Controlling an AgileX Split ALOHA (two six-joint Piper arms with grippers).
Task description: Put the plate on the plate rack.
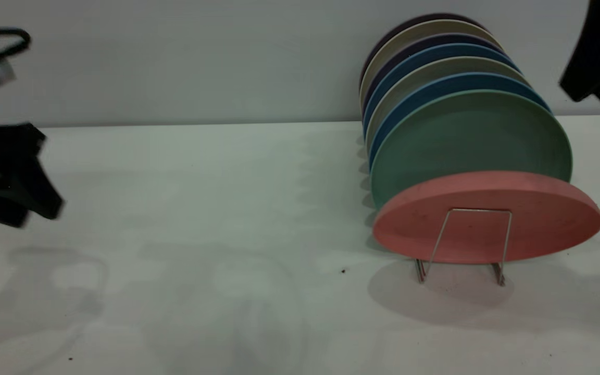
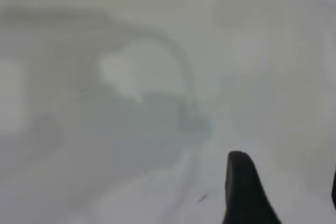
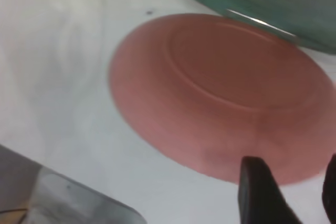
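Observation:
The salmon-pink plate [image 1: 545, 211] sits at the front of the silver wire plate rack [image 1: 482, 210]. It is tilted far over, rests on the front loop and leans forward, away from the teal-green plate [image 1: 466, 140] behind it. In the right wrist view the pink plate [image 3: 220, 93] lies below my right gripper [image 3: 291, 163], which is open, empty and clear of it. In the exterior view the right gripper [image 1: 597, 78] is raised at the upper right. My left gripper [image 1: 29, 203] hangs at the far left, away from the rack, and in its wrist view [image 2: 283, 174] it is open and empty over the bare table.
Several plates, blue, beige and dark, stand upright in the rack behind the teal-green one [image 1: 435, 57]. The white table [image 1: 201, 208] stretches left of the rack. A grey wall runs along the back. A grey object [image 3: 58, 198] shows in the right wrist view.

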